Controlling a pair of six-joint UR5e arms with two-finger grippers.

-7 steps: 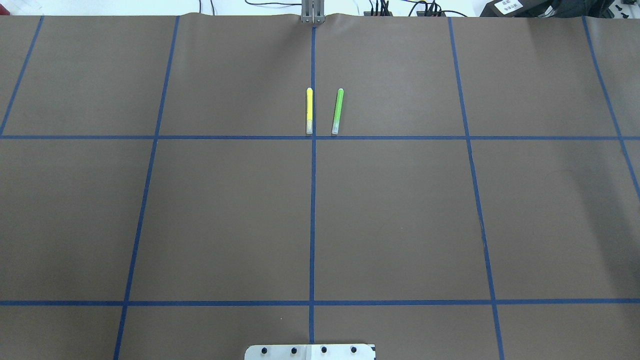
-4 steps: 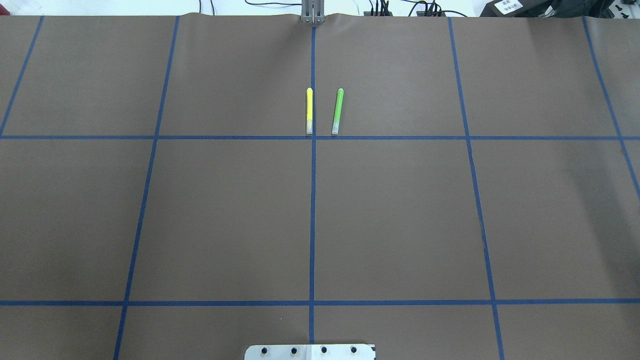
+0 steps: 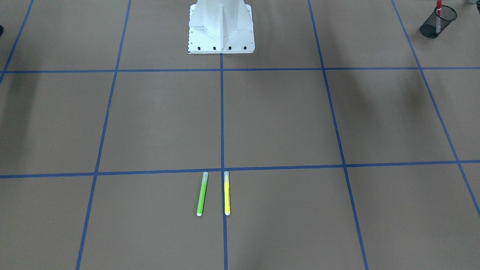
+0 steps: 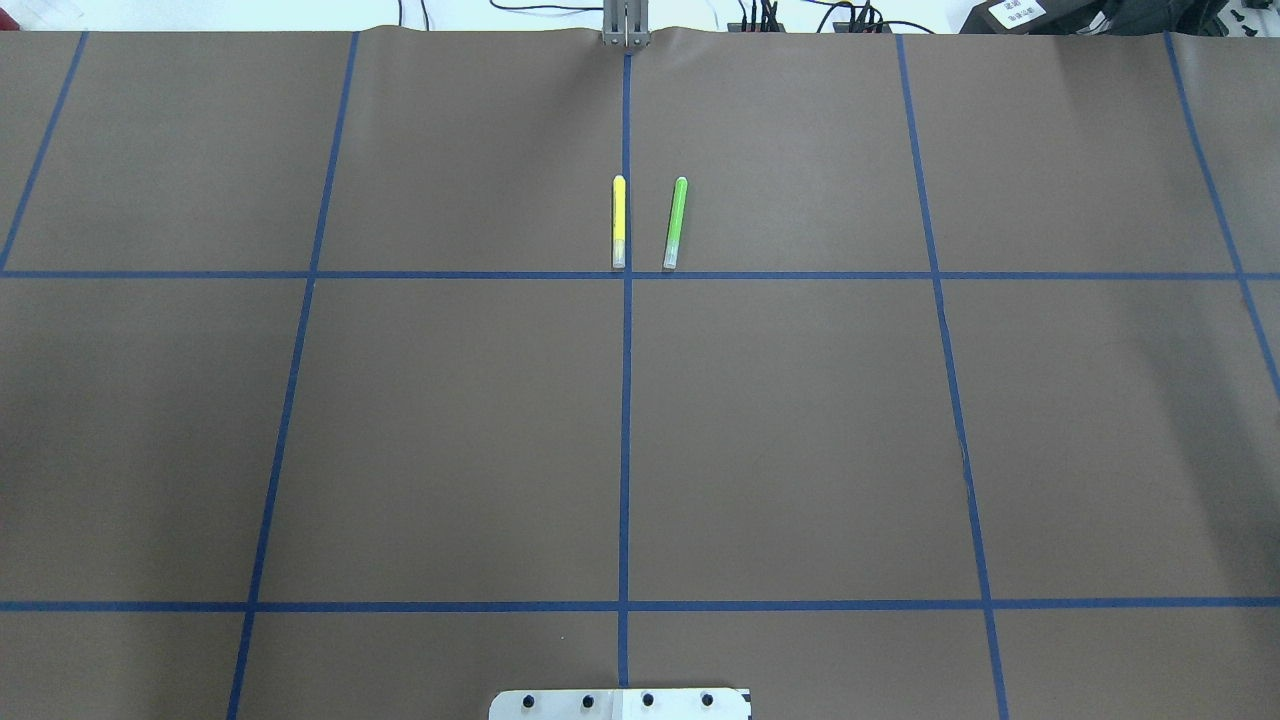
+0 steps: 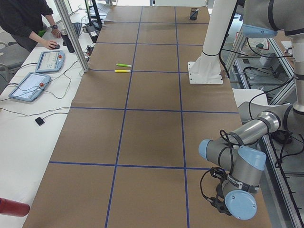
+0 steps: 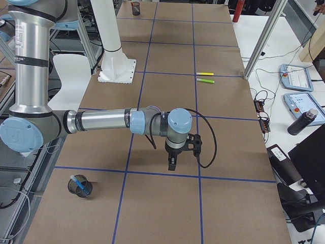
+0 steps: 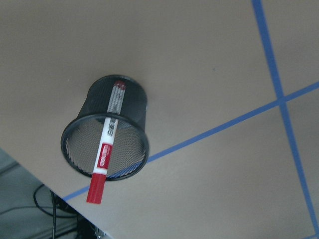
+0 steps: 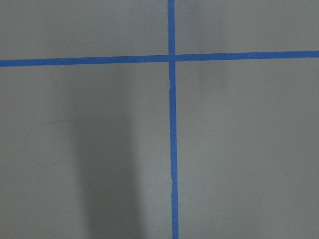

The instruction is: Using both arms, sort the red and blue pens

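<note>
Yellow marker [image 4: 618, 222] unmoved, open room round; red pen [image 7: 103, 154] in edge-side cup [image 7: 137, 105]; right fingers [image 6: 171, 163]: open, empty.

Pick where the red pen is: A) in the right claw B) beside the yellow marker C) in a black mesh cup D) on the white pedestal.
C: the red pen stands in the mesh cup, its red end sticking out past the rim.
</note>
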